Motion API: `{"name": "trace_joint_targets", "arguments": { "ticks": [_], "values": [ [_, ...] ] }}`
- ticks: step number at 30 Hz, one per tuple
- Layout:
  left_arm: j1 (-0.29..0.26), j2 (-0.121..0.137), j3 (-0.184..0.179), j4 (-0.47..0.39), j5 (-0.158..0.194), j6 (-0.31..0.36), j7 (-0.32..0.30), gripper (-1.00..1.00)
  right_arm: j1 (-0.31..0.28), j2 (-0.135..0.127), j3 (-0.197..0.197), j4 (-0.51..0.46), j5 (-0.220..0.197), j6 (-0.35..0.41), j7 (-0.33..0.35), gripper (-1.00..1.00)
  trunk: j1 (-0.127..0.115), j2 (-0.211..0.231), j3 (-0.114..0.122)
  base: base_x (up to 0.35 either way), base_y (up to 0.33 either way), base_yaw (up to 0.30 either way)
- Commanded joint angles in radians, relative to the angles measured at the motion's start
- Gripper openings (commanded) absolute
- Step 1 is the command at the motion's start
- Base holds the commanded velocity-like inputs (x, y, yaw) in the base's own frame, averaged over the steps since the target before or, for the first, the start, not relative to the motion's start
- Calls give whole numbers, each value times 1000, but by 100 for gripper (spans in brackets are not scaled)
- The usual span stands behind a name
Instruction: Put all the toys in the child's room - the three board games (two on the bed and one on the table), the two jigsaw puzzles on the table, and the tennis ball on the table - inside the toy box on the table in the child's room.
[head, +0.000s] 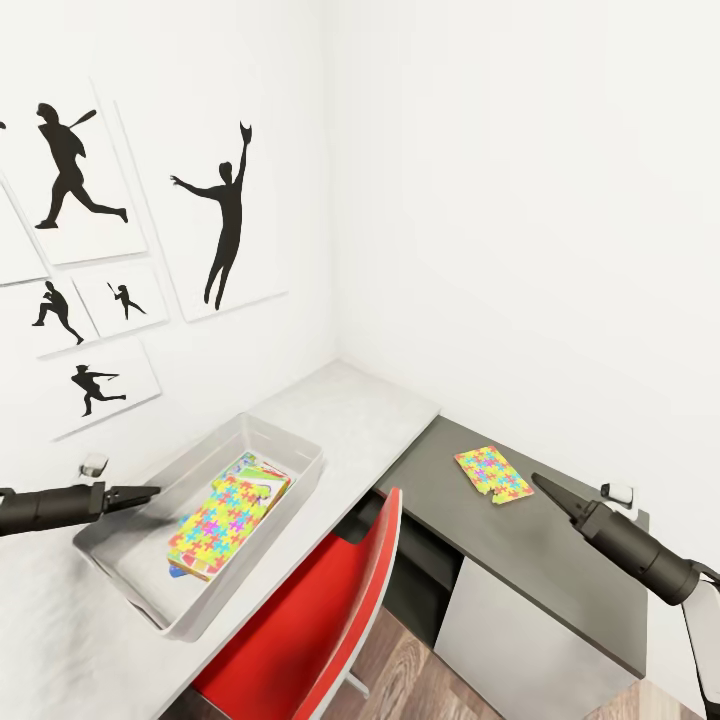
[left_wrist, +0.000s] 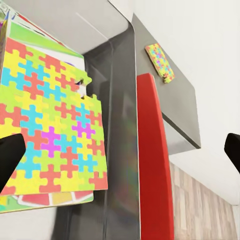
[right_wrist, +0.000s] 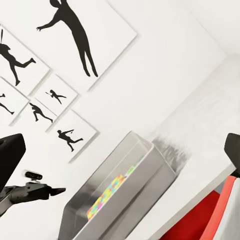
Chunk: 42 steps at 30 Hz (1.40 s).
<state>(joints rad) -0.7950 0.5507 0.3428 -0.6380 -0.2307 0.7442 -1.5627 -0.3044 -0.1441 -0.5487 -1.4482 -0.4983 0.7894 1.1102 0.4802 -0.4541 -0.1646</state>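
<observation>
On the white wall at the left hang 6 sports-silhouette pictures (head: 228, 215), black figures on white panels. Below them the left gripper (head: 150, 491) hovers over the near end of the toy box (head: 300, 447), empty; its fingers (left_wrist: 10, 155) stand wide apart in the left wrist view, while in the head view they read as 1 dark point.

The toy box, a light-grey bin with flared sides, sits on the pale grey top of the table (head: 350, 410). Inside it lies 1 jigsaw puzzle (head: 228, 512), flat on top of a board game with a white busy cover (head: 262, 470); a bit of blue peeks out at the stack's near corner, too small to identify.

A red chair (head: 330, 610) stands against the table edge, just beside the toy box.

Further right, on the darker section of the table, the second jigsaw puzzle (head: 493, 474) lies flat, well apart from the toy box.

The right gripper (head: 545, 485) hangs near that puzzle without touching it, holding nothing. Its fingers sit far apart in the right wrist view.
</observation>
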Motion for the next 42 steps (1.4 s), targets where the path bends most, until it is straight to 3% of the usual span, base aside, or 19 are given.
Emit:
{"name": "trace_joint_targets", "arguments": {
  "ticks": [1,6,10,27,36,42],
  "values": [
    [-1,-2,4,-1,-10,11,-8,100,-1,1,-1,0,-3,6,2,100,1,-2,-2,0,0,0],
    [-1,-5,4,-3,6,10,-8,100,-1,32,-3,0,0,5,4,100,1,-2,2,-14,0,0],
    [-1,-5,4,-3,21,10,-8,100,-1,39,-3,0,1,5,5,100,1,-2,8,-172,0,0],
    [0,-2,4,-6,27,9,-8,100,-1,41,-3,0,1,5,4,100,1,-2,35,-301,-27,0],
    [0,1,8,-9,29,27,-8,100,-1,41,-4,0,0,5,4,100,1,-2,50,-69,-49,0],
    [0,16,12,-9,69,72,-8,100,-1,41,-4,1,0,5,4,100,-22,40,78,-3,-2,0]
  ]
}}
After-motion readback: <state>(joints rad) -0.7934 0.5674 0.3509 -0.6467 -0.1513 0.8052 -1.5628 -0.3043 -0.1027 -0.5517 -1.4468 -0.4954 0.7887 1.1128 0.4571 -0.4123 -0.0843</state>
